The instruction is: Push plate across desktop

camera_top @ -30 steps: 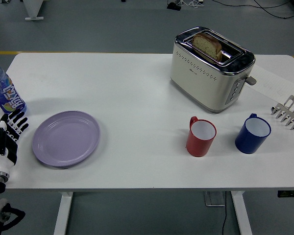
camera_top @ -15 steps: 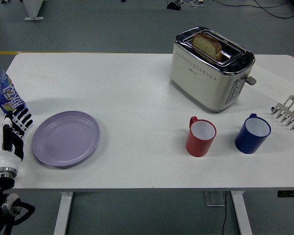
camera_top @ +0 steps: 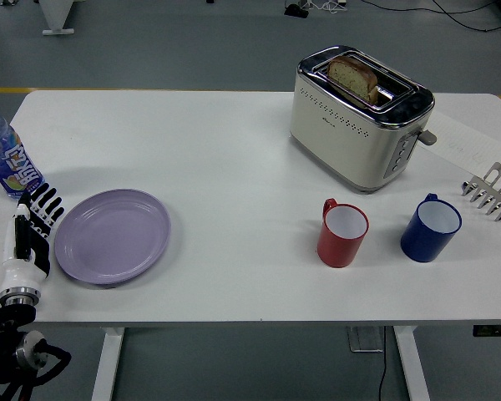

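The left hand (camera_top: 33, 230) lies at the table's (camera_top: 234, 284) near left corner, its fingers (camera_top: 47, 205) straight and slightly fanned, holding nothing. The fingertips sit just beside the left rim of the purple plate (camera_top: 112, 236); whether they touch it cannot be told. The plate lies flat on the near left part of the table, close to the near edge and not far from the left edge.

To the right of the plate the white surface is bare as far as the red mug (camera_top: 343, 233), with a blue mug (camera_top: 431, 227) further right, both well apart from the plate. Beyond the plate, the tabletop is also open toward the far edge.

Just past the hand, a water bottle (camera_top: 6, 157) stands at the left edge. A metal rack (camera_top: 492, 192) sits at the right edge. Farther back, a cream toaster (camera_top: 359, 117) holds a slice of bread (camera_top: 353, 78) in its slot.
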Action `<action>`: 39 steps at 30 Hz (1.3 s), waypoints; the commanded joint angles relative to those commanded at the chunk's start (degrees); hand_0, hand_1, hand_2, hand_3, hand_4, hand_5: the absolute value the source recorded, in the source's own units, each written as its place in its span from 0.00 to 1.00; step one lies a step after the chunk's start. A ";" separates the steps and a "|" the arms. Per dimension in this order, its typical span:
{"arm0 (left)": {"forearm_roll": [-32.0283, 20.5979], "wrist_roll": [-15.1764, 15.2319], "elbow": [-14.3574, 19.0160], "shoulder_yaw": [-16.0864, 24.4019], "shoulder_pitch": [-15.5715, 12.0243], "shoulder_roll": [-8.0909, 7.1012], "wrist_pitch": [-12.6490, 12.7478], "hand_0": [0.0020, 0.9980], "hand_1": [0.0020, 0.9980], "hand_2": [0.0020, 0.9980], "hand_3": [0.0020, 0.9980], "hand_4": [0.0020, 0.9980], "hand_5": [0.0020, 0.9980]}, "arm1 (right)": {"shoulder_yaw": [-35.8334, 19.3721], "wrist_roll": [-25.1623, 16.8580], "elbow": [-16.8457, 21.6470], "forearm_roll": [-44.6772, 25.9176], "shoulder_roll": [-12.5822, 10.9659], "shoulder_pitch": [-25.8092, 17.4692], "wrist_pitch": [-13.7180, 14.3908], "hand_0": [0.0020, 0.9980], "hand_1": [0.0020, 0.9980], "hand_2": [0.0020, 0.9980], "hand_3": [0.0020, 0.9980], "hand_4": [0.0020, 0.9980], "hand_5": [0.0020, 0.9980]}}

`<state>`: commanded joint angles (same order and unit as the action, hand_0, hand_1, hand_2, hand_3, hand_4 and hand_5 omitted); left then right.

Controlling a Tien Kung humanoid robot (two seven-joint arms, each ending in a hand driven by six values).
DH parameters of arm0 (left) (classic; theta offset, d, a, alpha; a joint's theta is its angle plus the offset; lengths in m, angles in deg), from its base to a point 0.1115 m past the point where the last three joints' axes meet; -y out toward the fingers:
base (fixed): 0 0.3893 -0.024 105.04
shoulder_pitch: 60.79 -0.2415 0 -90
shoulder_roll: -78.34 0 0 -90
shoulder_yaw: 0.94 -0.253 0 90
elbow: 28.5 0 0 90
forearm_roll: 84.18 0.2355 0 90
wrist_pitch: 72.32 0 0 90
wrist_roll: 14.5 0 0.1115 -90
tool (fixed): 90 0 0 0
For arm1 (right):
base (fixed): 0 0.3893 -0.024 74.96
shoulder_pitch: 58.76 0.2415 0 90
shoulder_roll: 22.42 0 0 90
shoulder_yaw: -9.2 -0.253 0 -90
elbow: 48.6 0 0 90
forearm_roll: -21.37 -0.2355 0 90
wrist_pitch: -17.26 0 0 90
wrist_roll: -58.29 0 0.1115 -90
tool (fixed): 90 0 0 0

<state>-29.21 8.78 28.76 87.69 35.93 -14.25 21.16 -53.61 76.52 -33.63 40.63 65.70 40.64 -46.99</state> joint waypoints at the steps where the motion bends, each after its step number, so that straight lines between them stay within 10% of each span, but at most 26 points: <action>1: -0.01 0.04 -0.08 -0.11 0.02 0.07 0.02 0.82 0.83 0.85 0.81 0.52 1.00 | -0.02 0.01 0.00 -0.02 0.03 0.05 0.04 0.55 0.45 0.59 0.58 0.29 0.47; 39: -1.09 1.33 -0.08 -3.94 0.58 2.59 1.21 0.82 0.83 0.85 0.83 0.52 1.00 | -0.71 0.71 0.15 1.67 0.24 -0.31 0.22 0.55 0.45 0.59 0.58 0.29 0.47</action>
<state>-30.30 10.11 28.68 83.75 36.51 -11.66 22.38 -54.32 77.23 -33.48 42.30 65.95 40.33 -46.77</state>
